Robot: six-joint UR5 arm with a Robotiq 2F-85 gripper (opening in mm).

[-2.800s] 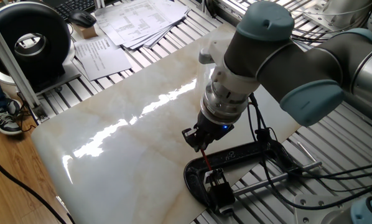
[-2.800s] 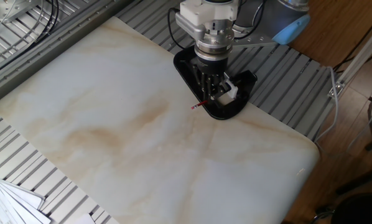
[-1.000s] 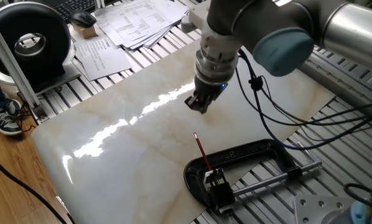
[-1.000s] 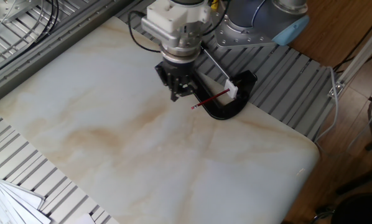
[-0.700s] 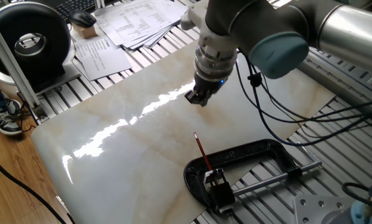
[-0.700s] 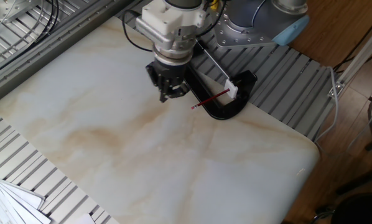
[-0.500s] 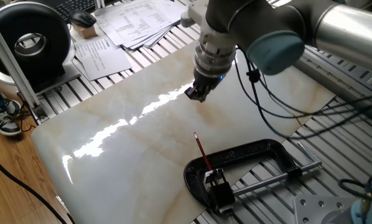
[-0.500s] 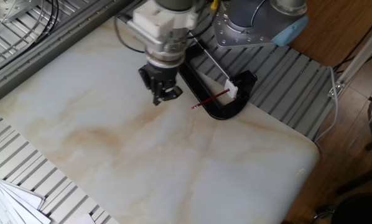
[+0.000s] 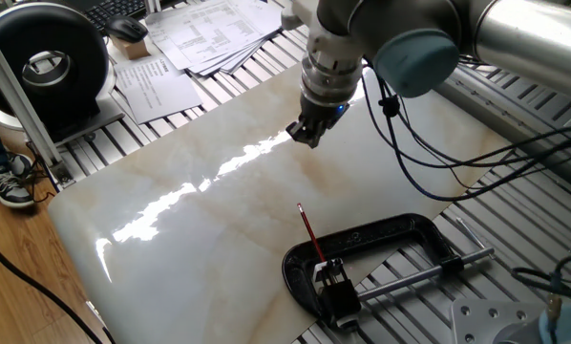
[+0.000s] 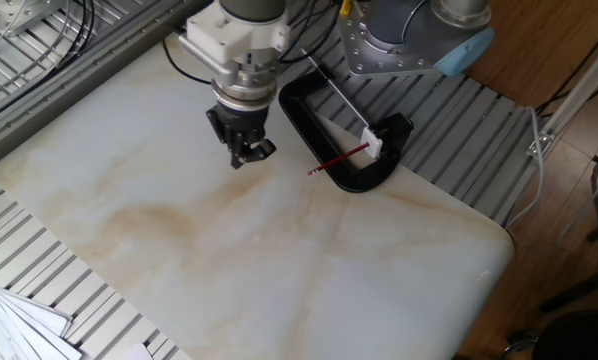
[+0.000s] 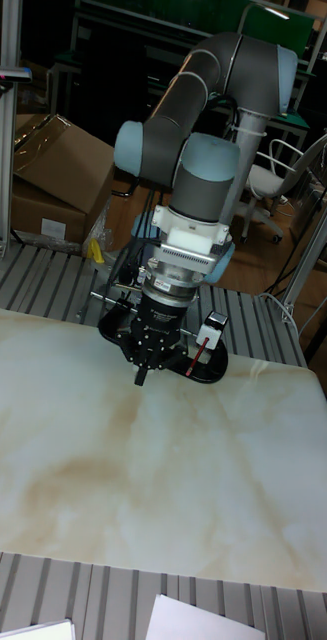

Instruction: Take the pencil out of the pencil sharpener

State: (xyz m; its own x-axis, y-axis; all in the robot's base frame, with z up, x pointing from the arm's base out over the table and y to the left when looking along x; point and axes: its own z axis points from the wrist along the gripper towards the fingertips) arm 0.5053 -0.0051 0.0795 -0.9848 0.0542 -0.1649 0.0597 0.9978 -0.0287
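On the pale marble table (image 9: pixel 171 220), the gripper (image 9: pixel 306 134) has drifted toward 11 o'clock, its jaws together on nothing, well apart from the pencil (image 9: pixel 309 232), still lodged in the pencil sharpener (image 9: pixel 335 285); extraction looks undone.

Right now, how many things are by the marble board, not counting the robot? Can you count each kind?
Pencil: 1, red, still stuck in the sharpener.
Sharpener: 1, small and white.
Clamp: 1, big and black, holding the sharpener.
Total: 3 things.
The gripper is away from them all, over the board.
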